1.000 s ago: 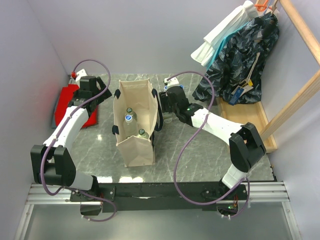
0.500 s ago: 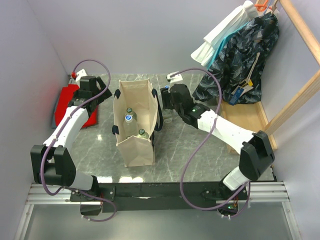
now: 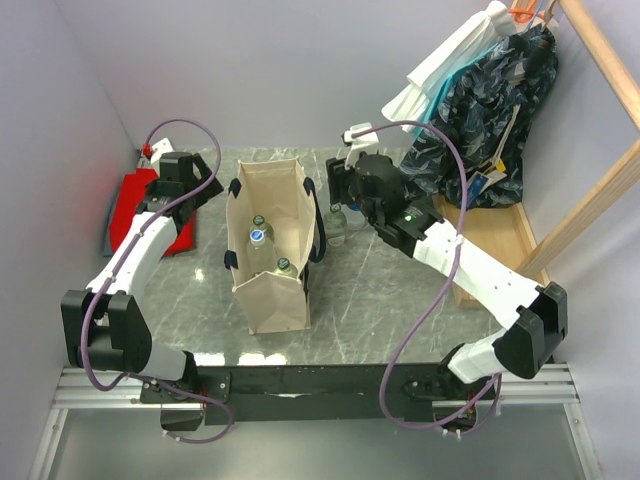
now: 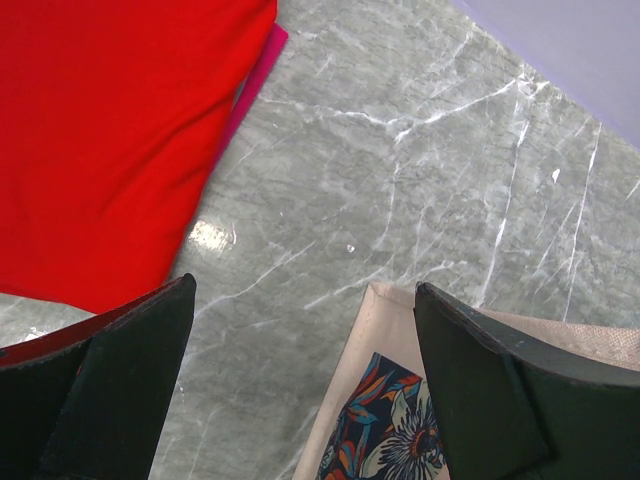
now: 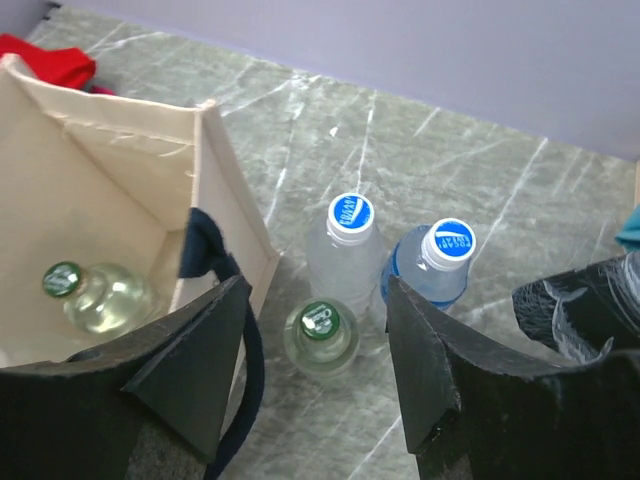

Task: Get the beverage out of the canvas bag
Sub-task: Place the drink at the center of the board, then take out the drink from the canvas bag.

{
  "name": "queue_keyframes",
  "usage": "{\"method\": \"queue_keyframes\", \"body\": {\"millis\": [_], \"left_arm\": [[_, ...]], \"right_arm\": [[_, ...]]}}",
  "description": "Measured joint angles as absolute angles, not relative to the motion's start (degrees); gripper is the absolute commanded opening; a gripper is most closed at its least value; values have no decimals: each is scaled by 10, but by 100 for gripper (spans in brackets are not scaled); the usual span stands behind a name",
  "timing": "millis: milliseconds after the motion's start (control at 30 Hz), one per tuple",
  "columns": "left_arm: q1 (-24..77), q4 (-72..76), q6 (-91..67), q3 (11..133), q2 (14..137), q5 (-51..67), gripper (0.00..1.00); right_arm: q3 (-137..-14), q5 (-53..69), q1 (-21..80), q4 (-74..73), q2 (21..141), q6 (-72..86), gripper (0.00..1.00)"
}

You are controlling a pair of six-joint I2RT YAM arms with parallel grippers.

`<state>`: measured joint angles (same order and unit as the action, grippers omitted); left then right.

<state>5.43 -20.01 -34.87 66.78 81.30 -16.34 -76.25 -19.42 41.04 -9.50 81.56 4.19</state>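
Observation:
The beige canvas bag (image 3: 268, 290) with navy handles stands open mid-table, with three bottles (image 3: 258, 238) upright inside. In the right wrist view, the bag's corner (image 5: 120, 170) holds a green-capped bottle (image 5: 88, 292). Outside it, a green-capped clear bottle (image 5: 321, 335) and two blue-capped bottles (image 5: 348, 240) (image 5: 437, 262) stand on the table. My right gripper (image 5: 318, 292) is open and empty, above the green-capped one; it also shows in the top view (image 3: 345, 195). My left gripper (image 4: 305, 290) is open beside the bag's far-left corner (image 4: 385, 420).
A folded red cloth (image 3: 150, 215) lies at the far left, also in the left wrist view (image 4: 100, 130). Clothes (image 3: 480, 110) hang on a wooden rack (image 3: 600, 200) at the right. The table is grey marble (image 3: 400, 300).
My right gripper has risen, uncovering a bottle standing on the table beside the bag. The left arm has not moved.

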Motion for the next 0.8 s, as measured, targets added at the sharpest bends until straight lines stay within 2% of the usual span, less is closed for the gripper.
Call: {"method": "queue_keyframes", "body": {"millis": [433,800], "left_arm": [[54,-200,-347,668,812,-164,96],[54,-200,-347,668,807,-168,96]], "right_arm": [[-877,-139,435,-189,816,28,68],[-907,-119,446,-226,825,16,70]]}}
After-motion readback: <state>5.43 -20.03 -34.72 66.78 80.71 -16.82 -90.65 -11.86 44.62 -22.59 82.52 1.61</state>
